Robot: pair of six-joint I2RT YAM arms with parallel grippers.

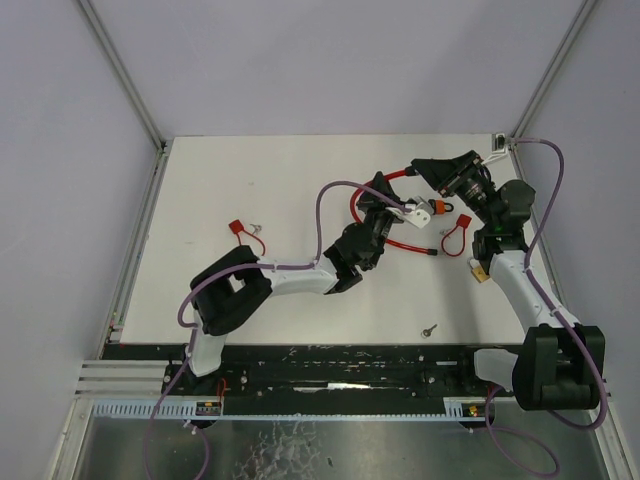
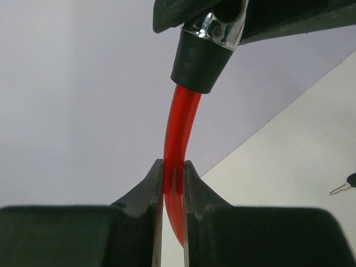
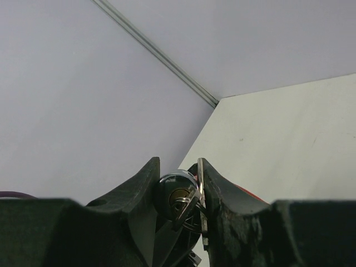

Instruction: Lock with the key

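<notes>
A cable lock with a red cable (image 1: 400,245) and a chrome end (image 1: 421,212) is held up over the table's far right. My left gripper (image 1: 385,203) is shut on the red cable (image 2: 173,167), just below its black collar (image 2: 199,62). My right gripper (image 1: 432,190) has come in from the right. It is closed round the chrome keyhole end (image 3: 173,188), where a key (image 3: 188,204) on a ring sits slanted in the slot. One finger lies against the chrome and the other presses a flat spare key (image 3: 201,183).
A loose key (image 1: 429,329) lies near the front edge and another shows in the left wrist view. A small red padlock (image 1: 238,228) lies at the left. A red loop lock (image 1: 455,235) and a brass padlock (image 1: 481,272) lie under my right arm.
</notes>
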